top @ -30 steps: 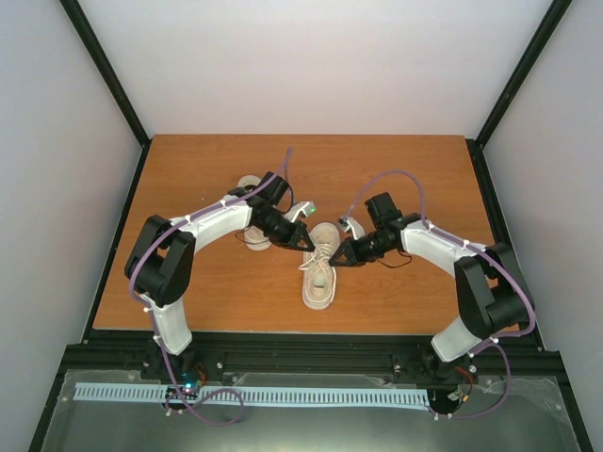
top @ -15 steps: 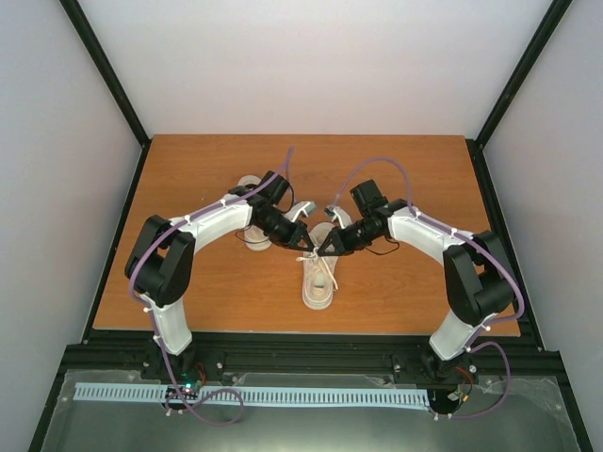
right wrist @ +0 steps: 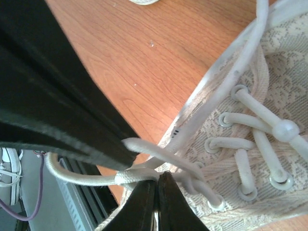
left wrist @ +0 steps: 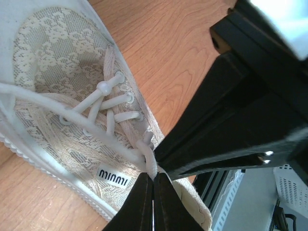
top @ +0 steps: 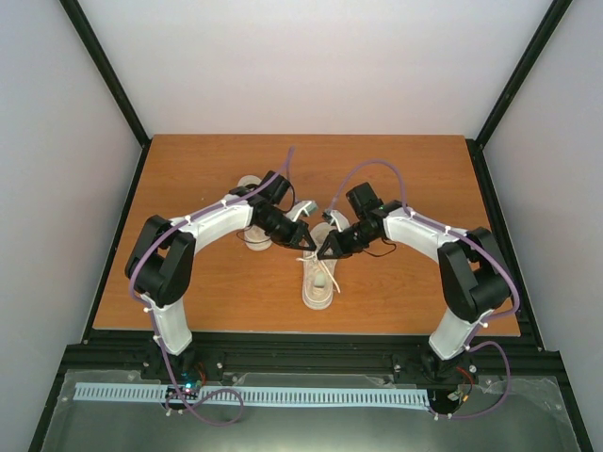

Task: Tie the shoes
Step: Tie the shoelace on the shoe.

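Nearest, at front edge of table (top: pixel 405 169), both arm bases side by side, elbows bowed outward, wrists angled in toward centre. Just beyond, near shoe (top: pixel 317 287) flat on its sole on the wood, roughly mid-table, heel toward the bases, toe pointing away. Cream lace-pattern upper, pale sole, small black-lettered label (left wrist: pixel 114 178) on its side in left wrist view. Inside its open mouth a pale insole, with a white strand of lace (top: pixel 325 276) trailing across it. Over the laced section, left gripper (top: pixel 309 247) and right gripper (top: pixel 322 252) tip to tip, almost touching. Left gripper pads (left wrist: pixel 142 202) pressed together, no gap, pinching lace right at the top eyelets. Right gripper fingers (right wrist: pixel 168 202) likewise clamped together on lace, a loop of it curving out to the left and passing behind the other claw's black finger. Remaining lacing crossed through the eyelets, small white bead (left wrist: pixel 103 87) sitting on it. Farther back and left, far shoe (top: pixel 252 240) on the table, mostly hidden under left arm, apart from both claw tips; contents of its mouth impossible to tell. Beyond that, wood tabletop running to the white back wall
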